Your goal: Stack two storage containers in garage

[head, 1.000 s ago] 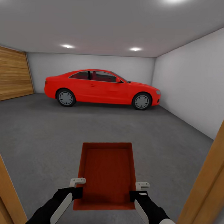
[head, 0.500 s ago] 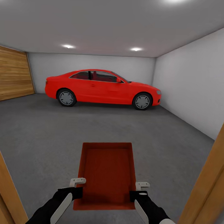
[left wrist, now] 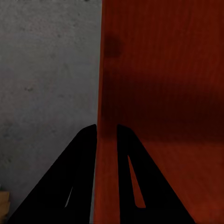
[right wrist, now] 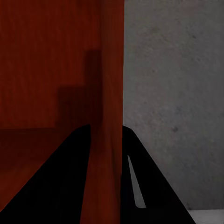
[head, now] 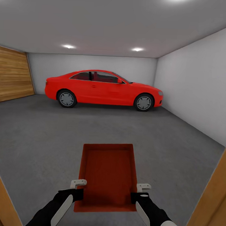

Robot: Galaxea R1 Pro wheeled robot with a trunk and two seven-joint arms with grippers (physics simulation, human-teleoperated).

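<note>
Orange-red plastic forms the storage container (head: 108,177), an open-top rectangular bin held out in front of the robot, centred between both arms and above the floor (head: 43,136). In the head view its long axis points away from the robot, toward the red car (head: 103,89).

Left claw (head: 78,183): clenched on the left side wall of the container. In the left wrist view the two black fingers (left wrist: 70,186) straddle the wall's edge, one finger on the outer face and one on the inner face, with the container (left wrist: 163,93) rising between them.

Right claw (head: 144,186): clenched on the right side wall in the same manner. In the right wrist view one finger (right wrist: 144,191) lies on the outer face and the other lies inside the bin, with the container (right wrist: 56,70) wall pinched between them.

Both grips sit near the end of the container closest to the robot. The container's interior is bare.

Floor: dark grey rough concrete, extending to the car, which stands side-on against the far wall. A wooden-slat door (head: 12,74) occupies the left wall. The right wall is plain grey-white. Round ceiling lights (head: 68,46) are lit. Light wooden door-frame edges (head: 211,202) appear at the lower left and lower right of the head view.
</note>
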